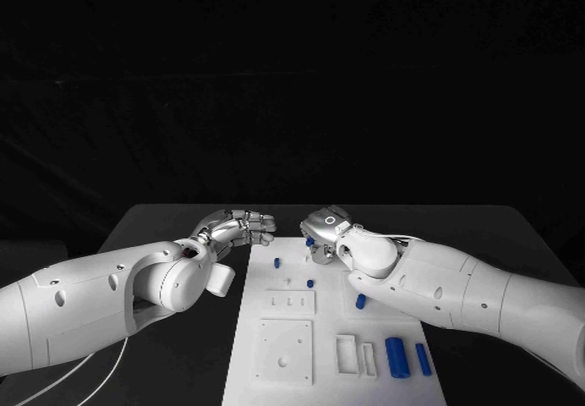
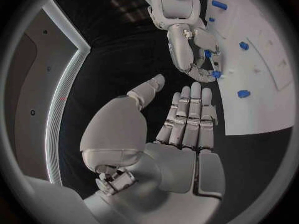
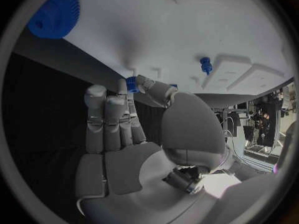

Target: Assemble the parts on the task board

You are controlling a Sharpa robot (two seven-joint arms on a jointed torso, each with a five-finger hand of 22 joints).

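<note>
At task board [image 1: 287, 355] far edge: right hand [image 1: 327, 227] pinches blue part [image 3: 132, 84]; left hand [image 1: 237, 228] empty, fingers spread.

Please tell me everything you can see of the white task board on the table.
The task board is a long, flat white plate that looks like plastic, lying on the black table between the two arms. It carries raised square plates with small holes, narrow rectangular slots and several small blue parts, some lying, some standing as pegs. The right hand is over its far end, pinching a small blue part at its edge. The left hand hangs beside the board, apart from it.
</note>
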